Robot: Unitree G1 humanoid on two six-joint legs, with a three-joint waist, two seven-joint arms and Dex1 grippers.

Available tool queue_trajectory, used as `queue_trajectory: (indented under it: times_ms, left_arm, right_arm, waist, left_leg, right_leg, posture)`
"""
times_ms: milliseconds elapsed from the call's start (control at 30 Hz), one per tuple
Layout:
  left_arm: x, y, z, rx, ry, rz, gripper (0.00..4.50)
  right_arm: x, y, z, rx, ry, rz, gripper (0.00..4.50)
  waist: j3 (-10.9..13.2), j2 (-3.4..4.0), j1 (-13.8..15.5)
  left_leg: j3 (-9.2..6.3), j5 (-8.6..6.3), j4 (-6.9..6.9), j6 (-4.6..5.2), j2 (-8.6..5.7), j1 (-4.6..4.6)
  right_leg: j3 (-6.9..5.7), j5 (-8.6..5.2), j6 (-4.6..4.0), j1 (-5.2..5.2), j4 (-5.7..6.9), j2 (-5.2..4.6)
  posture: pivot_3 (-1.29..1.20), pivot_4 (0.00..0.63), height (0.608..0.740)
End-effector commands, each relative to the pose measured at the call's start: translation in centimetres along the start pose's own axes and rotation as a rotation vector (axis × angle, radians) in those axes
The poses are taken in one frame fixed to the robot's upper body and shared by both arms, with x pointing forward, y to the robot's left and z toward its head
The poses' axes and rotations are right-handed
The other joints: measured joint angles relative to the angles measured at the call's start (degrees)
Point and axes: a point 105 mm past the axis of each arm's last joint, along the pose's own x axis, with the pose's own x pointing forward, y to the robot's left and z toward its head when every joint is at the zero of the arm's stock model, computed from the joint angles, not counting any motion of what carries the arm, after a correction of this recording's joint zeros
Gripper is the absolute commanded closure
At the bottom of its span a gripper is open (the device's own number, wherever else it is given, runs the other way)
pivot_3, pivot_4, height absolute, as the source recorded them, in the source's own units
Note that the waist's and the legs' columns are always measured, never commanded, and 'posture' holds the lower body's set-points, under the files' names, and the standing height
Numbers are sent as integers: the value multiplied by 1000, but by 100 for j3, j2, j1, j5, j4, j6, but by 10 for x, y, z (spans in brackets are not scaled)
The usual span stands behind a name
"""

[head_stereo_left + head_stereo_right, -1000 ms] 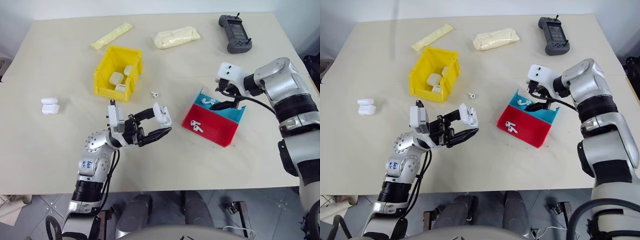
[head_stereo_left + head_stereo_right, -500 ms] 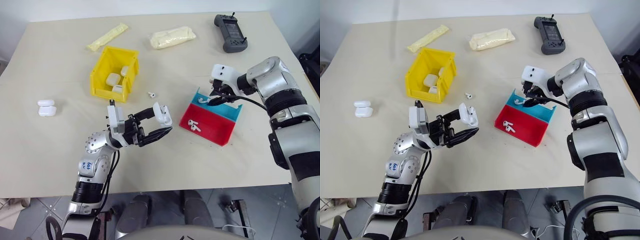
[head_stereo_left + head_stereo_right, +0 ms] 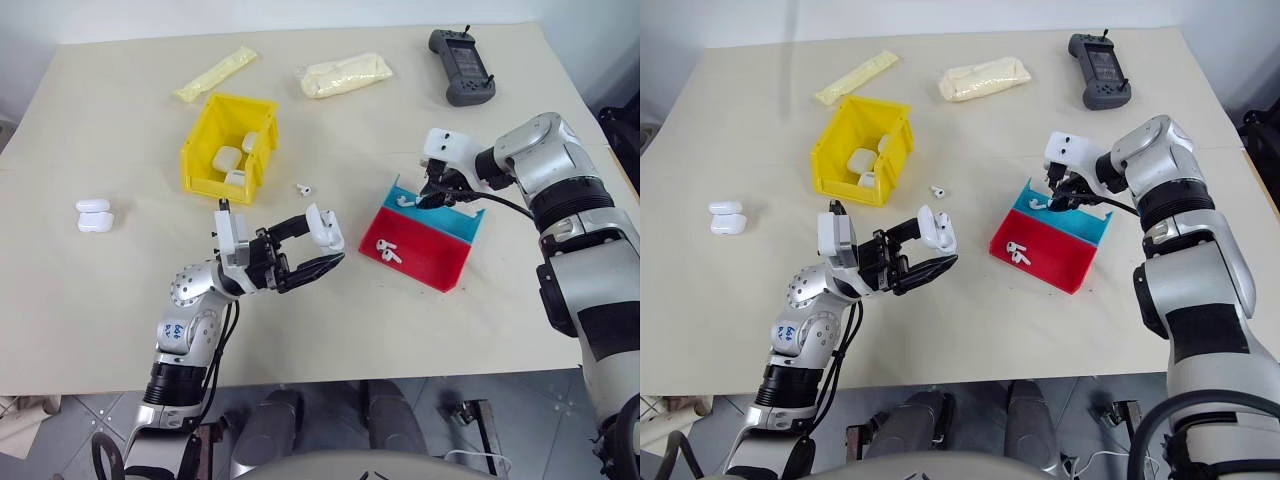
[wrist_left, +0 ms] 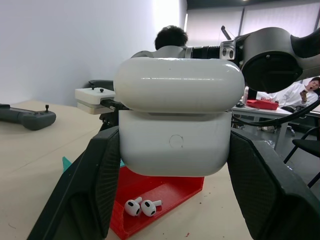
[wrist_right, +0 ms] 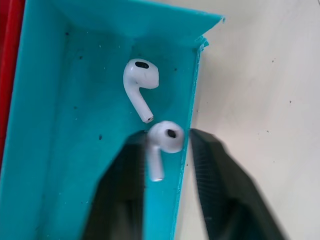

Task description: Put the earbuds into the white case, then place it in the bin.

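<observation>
1. The left gripper (image 3: pixel 318 252) is clamped on the white case (image 4: pixel 175 125), one finger on each side wall. That leaves the lid free and keeps the case raised above the table (image 3: pixel 90 300), probably so that earbuds can be dropped into it.

2. The case sits near the middle of the head view, at about 5 o'clock from the loose earbud (image 3: pixel 303 188) lying on the table.

3. The right gripper (image 5: pixel 167 150) reaches down into the blue compartment of the red and blue tray (image 3: pixel 425 255). Its fingers are drawn close about one earbud (image 5: pixel 163 142); whether both fingers already press on it cannot be told.

4. A second earbud (image 5: pixel 139 80) lies free in the same blue compartment, at about 11 o'clock from the first in the right wrist view.

5. Another pair of earbuds (image 3: pixel 386 250) rests in the red compartment, apparently waiting for a later case.

6. The yellow bin (image 3: pixel 232 148) stands at about 11 o'clock from the held case and already holds several white cases (image 3: pixel 232 158); it looks like the destination once this case is filled.

7. A further white case (image 3: pixel 95 214) waits at the table's far left, well apart from the bin.
</observation>
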Motion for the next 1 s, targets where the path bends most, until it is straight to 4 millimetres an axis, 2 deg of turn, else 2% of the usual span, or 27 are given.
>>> queue_trajectory:
  times_ms: [33,300,433,533,667,800,1000]
  left_arm:
    - [4,-2,9,45,-21,-16,1703]
    - [4,-1,9,48,-19,-18,1703]
    - [7,-1,10,47,-22,-31,1703]
    - [9,0,10,46,-24,-38,1703]
    - [13,3,9,38,-28,-52,1703]
    - [16,6,7,31,-28,-64,1703]
    - [19,13,7,25,-31,-69,1703]
  right_arm:
    - [2,1,-4,10,19,6,3981]
    - [-5,-5,-2,16,-25,-33,3981]
    - [-34,-19,8,28,-122,-104,3981]
    - [-53,-22,13,19,-191,-131,3981]
    - [-79,9,19,-38,-389,-5,3981]
    - [-78,37,25,30,-547,18,3981]
    - [-84,90,65,227,-1033,108,3981]
  waist:
    - [0,0,-4]
    - [0,0,-20]
    - [0,0,-9]
    - [1,2,3]
    - [1,1,62]
    - [2,1,75]
    - [1,1,67]
  left_leg:
    - [0,0,0,0,0,0]
    - [0,0,-1,0,0,0]
    - [0,0,-1,0,-1,-2]
    - [0,0,-2,0,-3,-7]
    - [1,-1,-5,-1,1,-7]
    - [2,-2,3,1,0,-8]
    - [6,-2,4,0,6,-4]
  right_leg:
    - [0,0,0,0,0,0]
    - [0,0,0,0,1,0]
    - [0,0,0,-2,0,-1]
    - [0,0,0,-8,0,-3]
    - [-4,0,0,-5,-10,1]
    - [-5,0,0,-3,-3,-2]
    - [-1,0,0,-5,5,3]
  posture:
    - [0,150,740]
    - [0,150,740]
    - [0,150,740]
    - [0,150,740]
    - [0,150,740]
    - [0,150,740]
    - [0,150,740]
